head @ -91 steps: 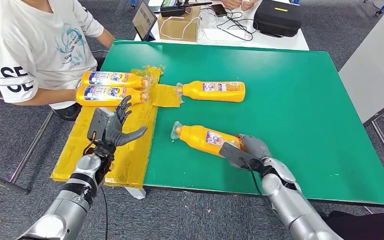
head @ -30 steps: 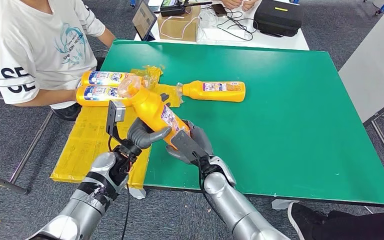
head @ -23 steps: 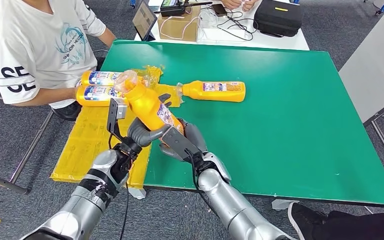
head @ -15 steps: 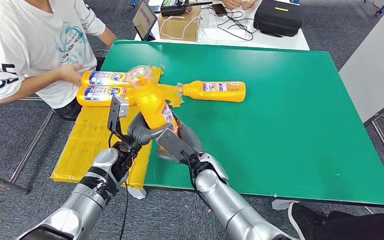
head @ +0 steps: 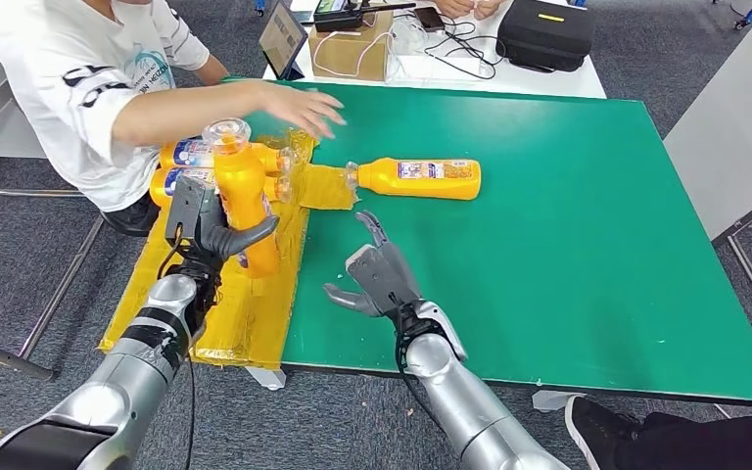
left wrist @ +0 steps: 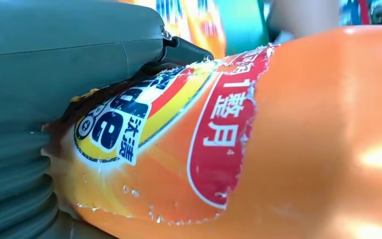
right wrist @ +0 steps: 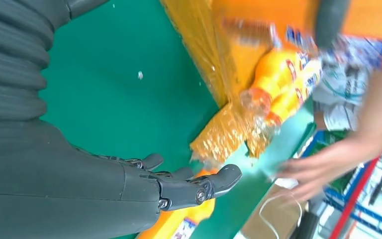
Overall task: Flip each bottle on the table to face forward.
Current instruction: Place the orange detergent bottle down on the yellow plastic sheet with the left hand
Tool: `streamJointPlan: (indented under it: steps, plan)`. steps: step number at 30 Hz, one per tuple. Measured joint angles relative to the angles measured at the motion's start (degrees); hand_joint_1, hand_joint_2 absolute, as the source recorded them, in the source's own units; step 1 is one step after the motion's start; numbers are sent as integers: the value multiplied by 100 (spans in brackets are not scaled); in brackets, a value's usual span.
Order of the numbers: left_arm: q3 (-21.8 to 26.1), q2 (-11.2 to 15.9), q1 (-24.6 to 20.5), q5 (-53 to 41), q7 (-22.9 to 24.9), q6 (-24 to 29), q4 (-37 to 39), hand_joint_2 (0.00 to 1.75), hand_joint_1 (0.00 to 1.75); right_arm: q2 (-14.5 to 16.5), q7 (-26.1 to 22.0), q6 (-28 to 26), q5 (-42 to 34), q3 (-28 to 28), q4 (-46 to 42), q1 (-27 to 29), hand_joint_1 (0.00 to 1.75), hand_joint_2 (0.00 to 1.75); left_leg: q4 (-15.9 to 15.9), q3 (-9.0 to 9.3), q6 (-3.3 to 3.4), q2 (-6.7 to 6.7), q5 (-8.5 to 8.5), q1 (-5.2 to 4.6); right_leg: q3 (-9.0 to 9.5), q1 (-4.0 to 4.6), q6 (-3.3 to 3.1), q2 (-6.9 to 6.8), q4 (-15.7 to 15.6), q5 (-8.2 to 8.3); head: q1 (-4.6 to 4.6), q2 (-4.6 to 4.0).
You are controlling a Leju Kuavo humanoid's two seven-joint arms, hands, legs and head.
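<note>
While my left hand [head: 204,235] grips an orange bottle [head: 243,196] upright over the yellow mat [head: 245,313], my right hand [head: 377,277] hovers over the green table [head: 568,245] beside that mat — fingers spread, holding nothing. Two more bottles [head: 191,166] lie on the mat's far end, behind the one I hold, and a fourth bottle [head: 416,178] lies on its side just past the mat's edge. A person's hand [head: 304,106] reaches over the mat's far corner.

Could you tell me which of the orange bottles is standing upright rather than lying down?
The bottle gripped by the left hand, over the yellow sheet; the others lie flat.
</note>
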Motion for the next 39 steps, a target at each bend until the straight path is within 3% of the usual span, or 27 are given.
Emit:
streamJointPlan:
  steps: [5,8,12,17,23,31,35,39]
  plan:
    - [-106,388,-259,-2279,227,1208,346,175,175,-167,-36,4,-21,-230,-550,298,0,175,0,-1,0,2,-1,0,-3,0,0,1,-1,0,0,0]
    - [-286,648,-444,-3479,446,1432,614,175,175,-269,-38,66,-36,-374,-863,438,0,175,0,-1,0,2,0,0,-3,0,-1,1,0,-1,0,1]
    - [-517,952,-566,-4343,388,1161,934,175,175,-391,-38,185,-100,-496,-1148,523,0,175,-1,0,0,6,0,0,-3,0,-1,1,0,0,1,-1]
    - [-783,1227,-583,-4776,161,762,1226,175,175,-498,-48,296,-169,-542,-1281,528,0,175,0,0,0,6,0,0,-3,0,-1,2,1,0,1,1]
    - [-937,1379,-588,-4888,74,638,1393,175,175,-556,-58,330,-202,-542,-1341,525,0,175,0,-1,0,3,0,0,-3,0,-1,2,1,-1,1,0]
    - [-1405,1609,-738,-5477,-259,-370,1616,175,175,-641,-78,498,-343,-521,-1347,456,0,175,-1,2,-1,6,0,0,1,-1,-1,2,2,0,0,0]
    - [-1531,1621,-765,-5528,-250,-427,1698,175,5,-657,-77,511,-348,-497,-1351,431,0,175,-1,4,-1,5,0,0,1,0,-1,1,6,0,0,-1]
    - [-1571,1619,-795,-5510,-112,-535,1769,175,0,-677,-49,546,-355,-461,-1354,412,0,175,-1,6,-1,4,0,0,1,0,-1,1,7,0,0,-1]
